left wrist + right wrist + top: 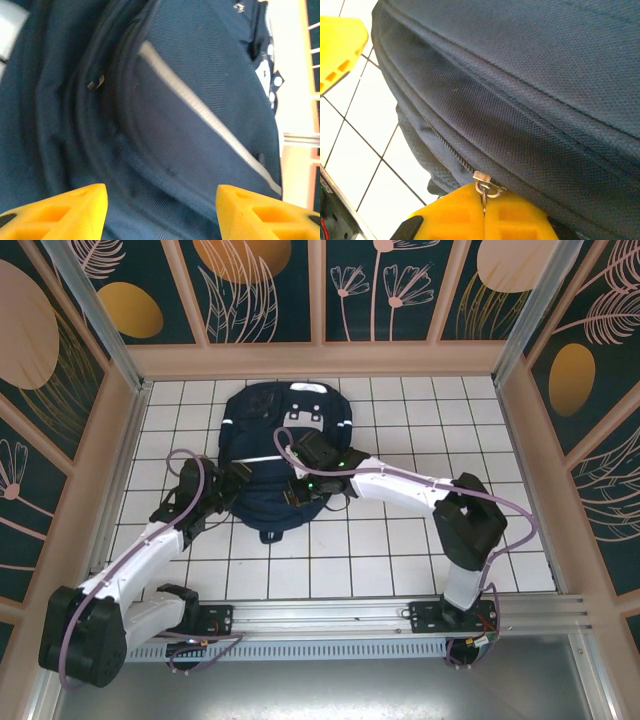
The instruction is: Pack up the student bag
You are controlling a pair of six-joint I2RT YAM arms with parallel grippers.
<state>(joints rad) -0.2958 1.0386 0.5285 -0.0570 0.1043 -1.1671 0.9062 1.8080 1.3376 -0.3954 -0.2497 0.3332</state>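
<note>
Pinching the zipper pull [485, 182], right gripper [483, 201] is clamped tight near the bag's [285, 430] 6 o'clock end. Left gripper [161, 212] sits fingers apart at its 8 o'clock. Bag's toward the table's [400, 540] 12 o'clock.

No text I can read on any feed.
I find no word, number, brand or label that I can make out. From the top camera, the student bag [285, 445] lies toward the far edge of the surface [400, 550], and its grey-white patches [301, 418] are too small for me to tell whether anything is printed on them. On the left wrist camera, white printed marks [272, 50] sit at the bag's side; as far as I can tell they are shapes and dots, not letters. On the right wrist camera, a dark strip [325, 187] at the edge of the tiled surface bears faint pale characters, too blurred to read.
</note>
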